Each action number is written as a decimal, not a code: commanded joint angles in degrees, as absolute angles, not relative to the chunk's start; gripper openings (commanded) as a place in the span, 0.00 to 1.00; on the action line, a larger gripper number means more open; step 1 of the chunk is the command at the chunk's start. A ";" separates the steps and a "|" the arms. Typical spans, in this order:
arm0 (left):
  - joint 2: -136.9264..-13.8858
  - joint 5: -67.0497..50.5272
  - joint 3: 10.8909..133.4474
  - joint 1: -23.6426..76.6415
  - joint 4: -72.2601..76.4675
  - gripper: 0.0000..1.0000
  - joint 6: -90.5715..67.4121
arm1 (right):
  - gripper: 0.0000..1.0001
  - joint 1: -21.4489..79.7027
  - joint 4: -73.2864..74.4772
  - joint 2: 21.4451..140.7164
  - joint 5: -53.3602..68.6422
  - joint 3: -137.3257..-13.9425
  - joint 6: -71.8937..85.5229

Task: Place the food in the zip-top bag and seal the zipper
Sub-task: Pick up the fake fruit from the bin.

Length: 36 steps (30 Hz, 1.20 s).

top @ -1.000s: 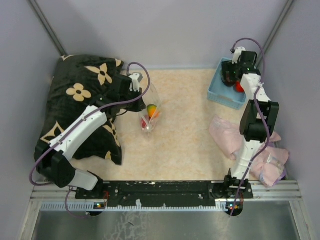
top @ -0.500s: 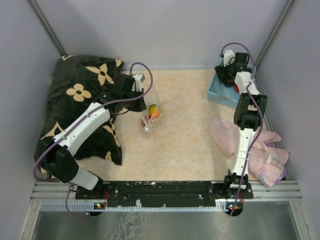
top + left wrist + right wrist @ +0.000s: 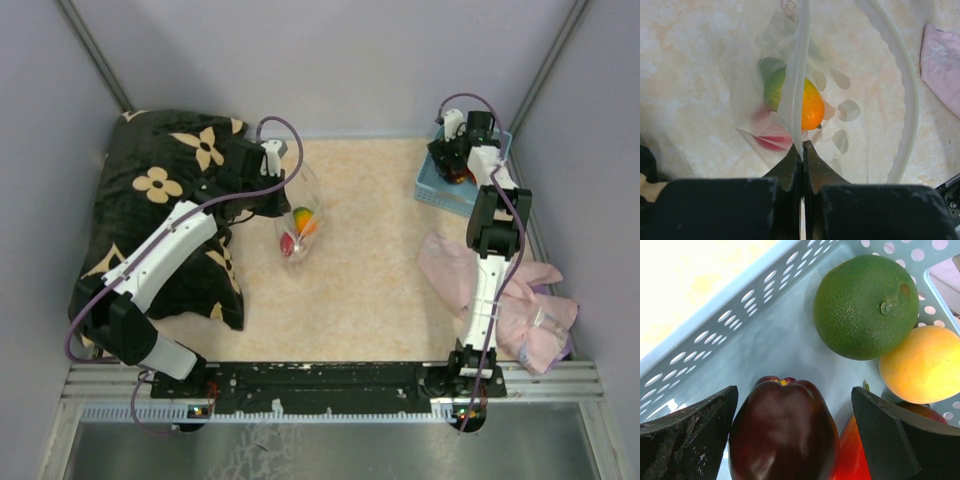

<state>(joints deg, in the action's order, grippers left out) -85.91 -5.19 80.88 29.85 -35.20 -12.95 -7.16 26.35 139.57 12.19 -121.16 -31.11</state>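
**Left arm.** The left pincer (image 3: 802, 147) is closed tight, with a fold of the zip-top bag's (image 3: 298, 215) clear wall clamped between its fingers. The bag is held over the counter (image 3: 380, 270), just beside the black floral pillow (image 3: 165, 185). Its mouth is seen gaping, and the zipper strip (image 3: 905, 100) curves away to one side, unsealed. Two pieces of food are noted inside the bag: an orange-and-green fruit (image 3: 807, 102) and a red piece (image 3: 770, 139) blurred behind the plastic.

**Right arm.** The right pincer (image 3: 792, 435) is spread wide and lowered into the light blue basket (image 3: 740, 305) at the far right corner of the counter. A dark maroon fruit (image 3: 782, 430) is flanked by the two fingers; contact cannot be confirmed. A green fruit (image 3: 865, 305), a yellow fruit (image 3: 922, 365) and a red-orange piece (image 3: 852, 457) are recorded in the same basket, the green and yellow touching.

**Other.** A pink cloth (image 3: 525, 305) is lying by the right arm's base.
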 commanded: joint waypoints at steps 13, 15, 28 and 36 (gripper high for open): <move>-83.70 -4.57 82.53 29.01 -36.19 0.00 -11.51 | 0.96 -7.12 33.57 134.94 6.55 -122.06 -23.98; -83.51 -4.56 82.53 28.94 -36.17 0.00 -11.52 | 0.96 -7.12 34.40 134.73 5.73 -121.84 -23.23; -83.50 -4.60 82.27 28.75 -36.19 0.00 -11.51 | 0.83 -7.11 34.12 132.82 3.78 -121.34 -19.95; -82.90 -4.68 82.01 28.74 -36.21 0.00 -11.55 | 0.62 -7.12 32.44 130.04 3.65 -120.28 -16.30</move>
<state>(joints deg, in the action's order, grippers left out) -84.97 -5.06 80.88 29.10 -36.18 -12.14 -7.16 34.48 136.42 4.32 -120.73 -19.16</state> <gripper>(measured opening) 0.008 0.773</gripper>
